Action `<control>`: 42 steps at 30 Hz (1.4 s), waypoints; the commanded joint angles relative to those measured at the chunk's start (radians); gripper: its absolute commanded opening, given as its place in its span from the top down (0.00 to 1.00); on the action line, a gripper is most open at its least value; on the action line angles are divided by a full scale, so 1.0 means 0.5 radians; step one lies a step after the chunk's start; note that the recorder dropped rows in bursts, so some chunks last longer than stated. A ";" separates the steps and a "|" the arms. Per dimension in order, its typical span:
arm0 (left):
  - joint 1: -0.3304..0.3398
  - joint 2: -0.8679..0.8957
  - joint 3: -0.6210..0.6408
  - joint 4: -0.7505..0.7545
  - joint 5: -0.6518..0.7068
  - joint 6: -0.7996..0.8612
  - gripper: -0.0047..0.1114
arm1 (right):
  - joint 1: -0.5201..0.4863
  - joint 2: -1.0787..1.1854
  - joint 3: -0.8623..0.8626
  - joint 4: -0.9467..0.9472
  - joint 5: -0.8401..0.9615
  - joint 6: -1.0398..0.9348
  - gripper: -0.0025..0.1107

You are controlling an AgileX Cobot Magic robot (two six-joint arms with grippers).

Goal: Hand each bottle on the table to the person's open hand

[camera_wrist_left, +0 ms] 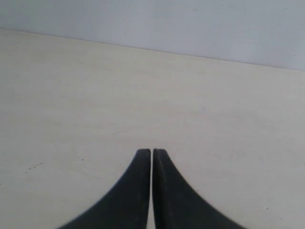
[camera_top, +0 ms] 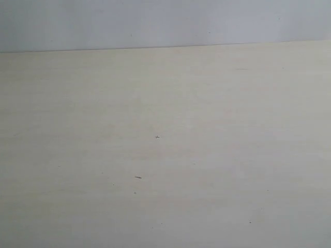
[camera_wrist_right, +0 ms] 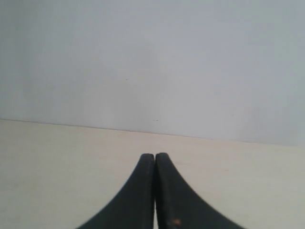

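Note:
No bottle and no person's hand shows in any view. The pale beige table (camera_top: 165,155) fills the exterior view, with neither arm in it. In the left wrist view my left gripper (camera_wrist_left: 152,151) is shut, its two black fingers (camera_wrist_left: 128,195) pressed together with only a hairline between them and nothing held, above the table (camera_wrist_left: 71,95). In the right wrist view my right gripper (camera_wrist_right: 154,155) is also shut and holds nothing, its black fingers (camera_wrist_right: 181,200) touching over the table (camera_wrist_right: 57,157).
A grey-white wall (camera_top: 155,20) rises behind the table's far edge (camera_top: 165,47); the wall (camera_wrist_right: 152,62) also fills the upper part of the right wrist view. A few tiny dark specks (camera_top: 138,177) mark the tabletop.

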 commanded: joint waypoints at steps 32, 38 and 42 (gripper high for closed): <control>0.007 -0.012 0.007 -0.012 -0.011 -0.009 0.92 | -0.332 -0.698 0.083 -0.651 0.679 0.715 0.98; 0.007 -0.012 0.007 -0.012 -0.011 -0.009 0.92 | -0.332 -0.698 0.284 -0.651 0.662 0.666 0.98; 0.007 -0.012 0.007 -0.012 -0.011 -0.009 0.92 | -0.332 -0.698 0.312 -0.646 0.691 0.673 0.98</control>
